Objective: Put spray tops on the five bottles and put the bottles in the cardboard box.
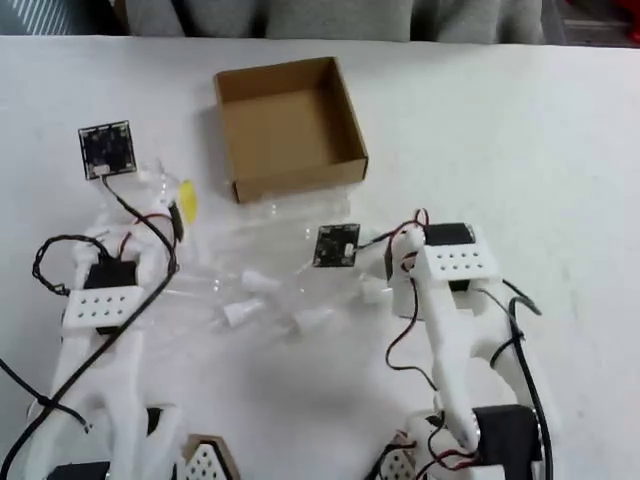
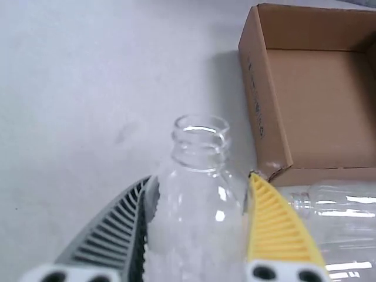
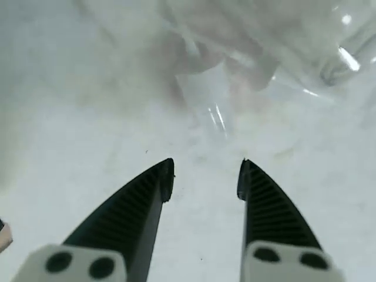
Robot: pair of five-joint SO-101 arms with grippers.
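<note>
Clear plastic bottle (image 2: 197, 229), uncapped, pinched by left pincer (image 2: 200, 179); right pincer (image 3: 205, 163) is spread, guessing it grabs a white spray top (image 1: 240, 313) next.

cardboard box (image 1: 300, 182) top: open | loose bottles (image 1: 270, 290) crowd table (image 1: 520, 130) beside it

L gripper (image 2: 201, 177) clamped on clear bottle (image 2: 197, 229): grey finger (image 2: 117, 235) on one side, yellow finger (image 2: 276, 229) on the other. Bottle neck open-mouthed, pointing away from cam. Box (image 2: 276, 117) just beyond, open top, brown inside. 2nd bottle (image 2: 335, 205) lies on its side by box corner, near yellow finger. White table (image 2: 88, 88) under all.
</note>
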